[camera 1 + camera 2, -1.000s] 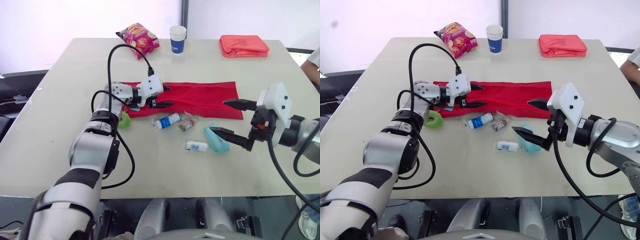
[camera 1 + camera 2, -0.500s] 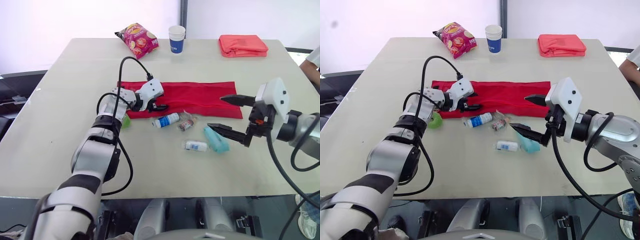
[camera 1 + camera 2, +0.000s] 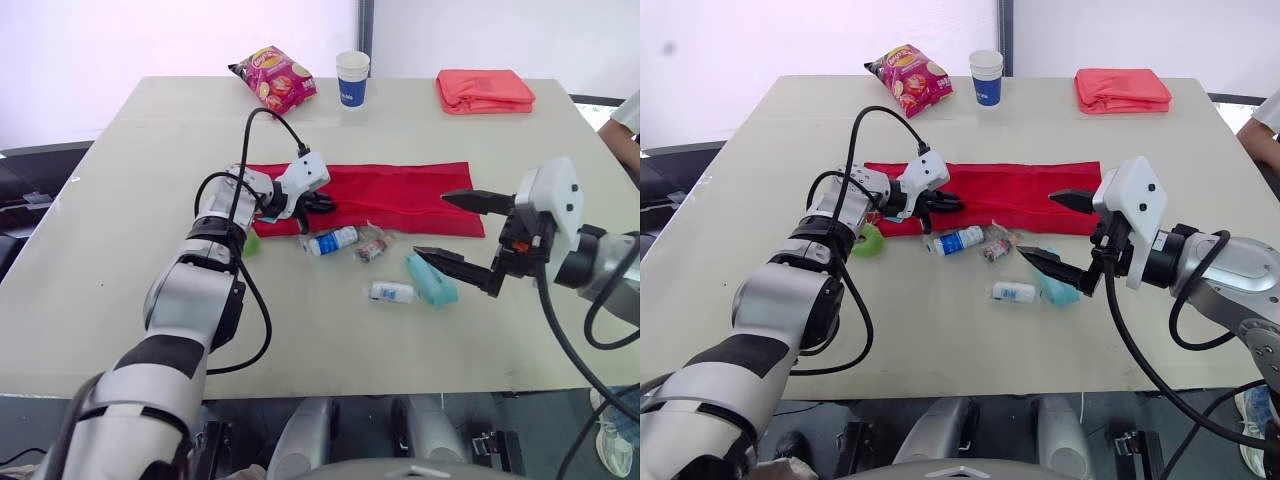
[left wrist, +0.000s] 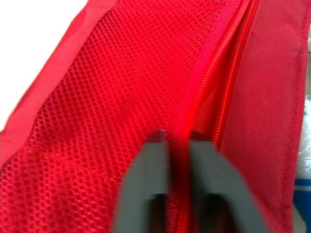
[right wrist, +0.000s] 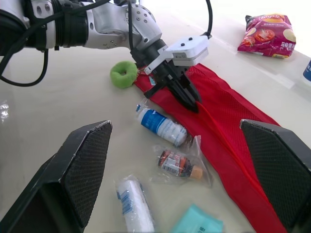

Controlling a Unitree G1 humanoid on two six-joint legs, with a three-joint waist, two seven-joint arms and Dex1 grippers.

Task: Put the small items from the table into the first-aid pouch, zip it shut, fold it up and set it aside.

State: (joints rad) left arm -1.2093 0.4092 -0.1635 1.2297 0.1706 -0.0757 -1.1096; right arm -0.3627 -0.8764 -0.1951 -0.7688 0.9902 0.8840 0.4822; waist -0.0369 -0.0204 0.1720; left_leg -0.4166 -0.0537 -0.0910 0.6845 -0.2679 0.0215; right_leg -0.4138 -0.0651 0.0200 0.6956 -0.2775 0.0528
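Pinching pouch [image 3: 400, 195] now, left claw [image 3: 325, 203] formerly spread

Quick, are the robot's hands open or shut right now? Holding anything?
Left gripper: shut, pinching the red pouch at its zip edge.
Right gripper: open, holding nothing.

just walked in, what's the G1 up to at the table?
It is packing the red first-aid pouch, which lies unfolded on the table. The left gripper is pinched on the pouch's zipper edge near its left end. The right gripper hangs open near the teal packet. That packet, the blue-labelled bottle, bagged vial, white roll and green ring all lie outside the pouch.
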